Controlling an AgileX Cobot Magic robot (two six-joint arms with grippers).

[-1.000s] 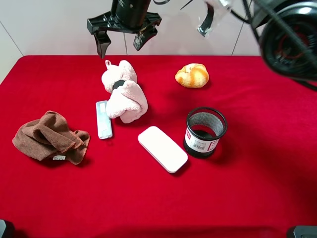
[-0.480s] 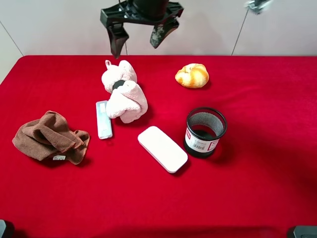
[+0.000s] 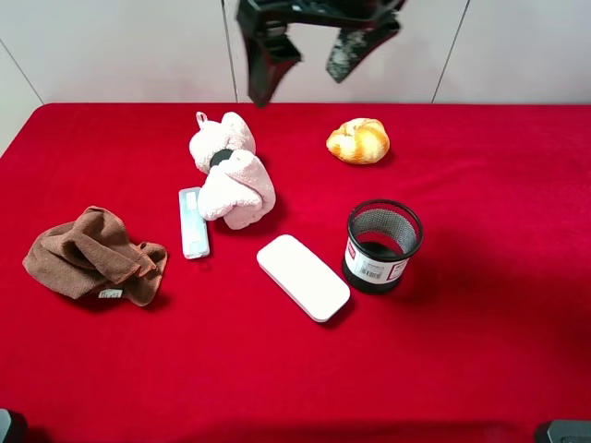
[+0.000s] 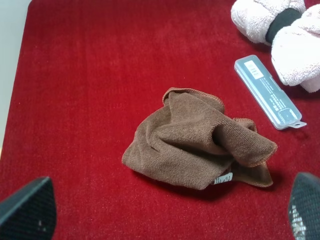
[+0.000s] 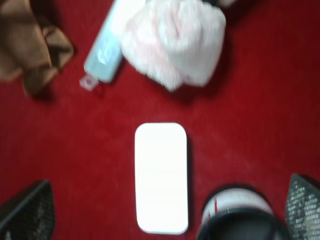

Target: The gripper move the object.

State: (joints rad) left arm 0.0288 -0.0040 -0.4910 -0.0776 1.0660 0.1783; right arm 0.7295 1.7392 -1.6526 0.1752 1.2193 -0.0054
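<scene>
- White and smooth, the rounded rectangular plastic case (image 3: 303,277) is lying flat on the red felt table cover (image 3: 480,351), near the middle of the table and angled diagonally. Nothing is gripping it.
- The black wire-mesh pen cup (image 3: 382,245) is standing upright just beside the case's right end, apart from it, with a white barcode label facing forward.
- The fluffy pink towel bundle cinched with a black band (image 3: 231,175) is sitting behind the case, toward the back left.
- A slim translucent pale-blue plastic box (image 3: 192,222) is lying alongside the towel's left edge, very close to it or touching.
- A crumpled brown microfibre cloth (image 3: 92,257) with a small white tag is resting at the far left, clear of the box.
- A golden-brown bread roll (image 3: 358,140) is sitting at the back, well apart from the cup.
- The right gripper (image 3: 307,55) is hanging high over the back edge with its fingers spread wide, grasping nothing. Its blurred wrist view is looking straight down on the case.
- The left gripper (image 4: 165,210) is also spread wide and empty, held high off to the side, facing the brown cloth at a slant.
</scene>
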